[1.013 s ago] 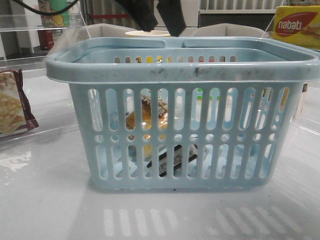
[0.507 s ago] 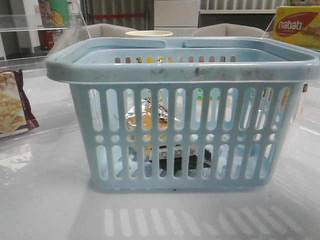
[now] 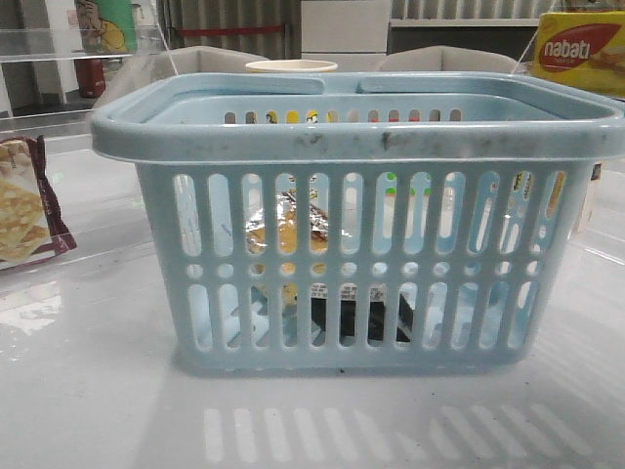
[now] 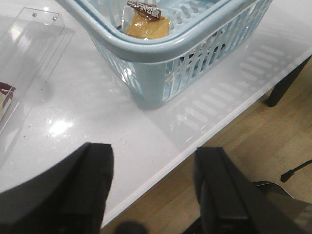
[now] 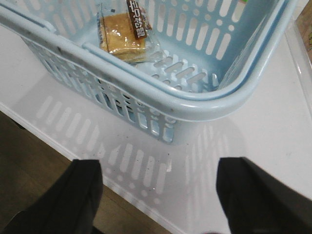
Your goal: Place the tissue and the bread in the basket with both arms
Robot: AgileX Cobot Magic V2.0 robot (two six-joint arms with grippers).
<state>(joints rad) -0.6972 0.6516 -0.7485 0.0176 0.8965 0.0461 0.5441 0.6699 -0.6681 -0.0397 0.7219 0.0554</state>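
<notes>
The light-blue slotted basket (image 3: 356,142) stands in the middle of the white table. The bread (image 3: 285,233), golden-brown in a clear bag with a dark label, lies inside it; it also shows in the left wrist view (image 4: 146,22) and the right wrist view (image 5: 123,35). The black tissue pack (image 3: 356,318) lies flat on the basket floor, seen through the front slots. My left gripper (image 4: 153,158) is open and empty, high over the table's front edge. My right gripper (image 5: 160,178) is open and empty, also high outside the basket (image 5: 204,100). Neither gripper shows in the front view.
A maroon-edged cracker packet (image 3: 24,210) lies at the left on a clear acrylic tray (image 4: 36,36). A yellow Nabati box (image 3: 581,51) stands at the back right. A cream cup rim (image 3: 290,66) shows behind the basket. The table's front edge (image 4: 195,146) borders wooden floor.
A dark gripper above the basket's rear has gone out of the front view. The bread has stayed at about the same height in the basket, and the black tissue pack now lies flat on the floor.
</notes>
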